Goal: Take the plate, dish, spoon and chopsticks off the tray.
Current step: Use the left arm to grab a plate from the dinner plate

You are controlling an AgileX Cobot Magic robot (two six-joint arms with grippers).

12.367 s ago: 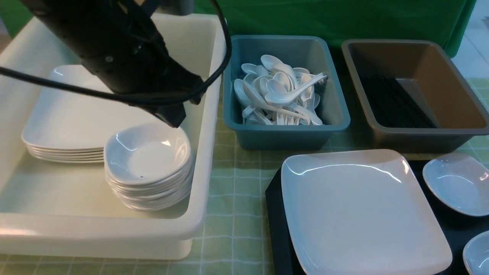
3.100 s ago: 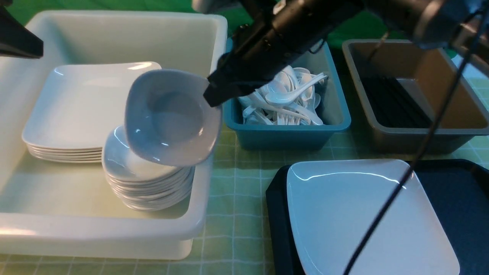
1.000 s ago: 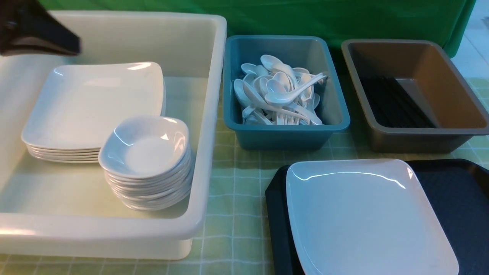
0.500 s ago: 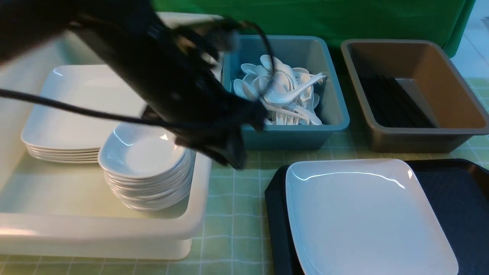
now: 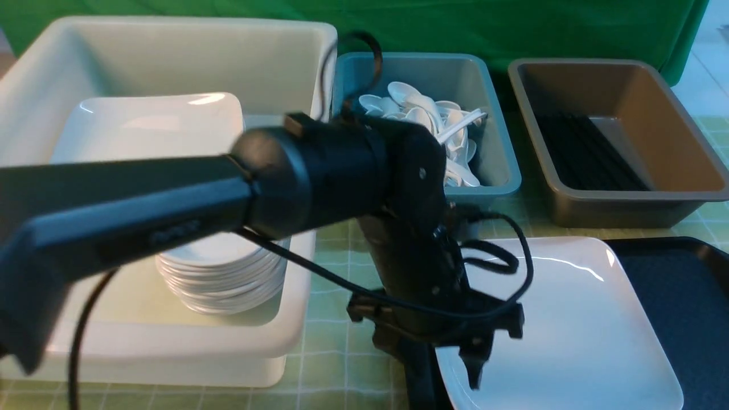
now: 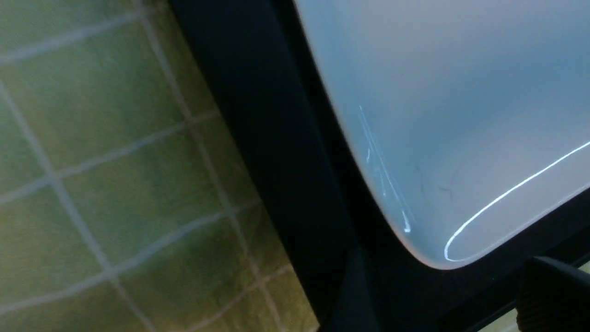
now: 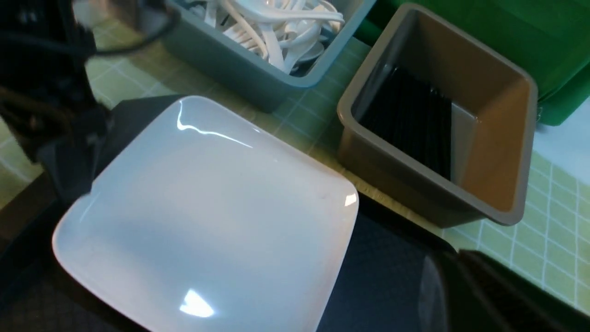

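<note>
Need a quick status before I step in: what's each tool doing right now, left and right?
Left tool: open, straddling the plate edge, holding nothing.
Right tool: shut, empty.

The front view looks forward and down from the near side. Both wrist views, the left very close, share its lower-right large glossy white square plate (image 5: 569, 319).

The left gripper (image 5: 448, 382) hangs, fingers (image 5: 474, 369) spread astride the plate's (image 5: 569, 330) left edge, on the tray (image 5: 683, 290).
</note>
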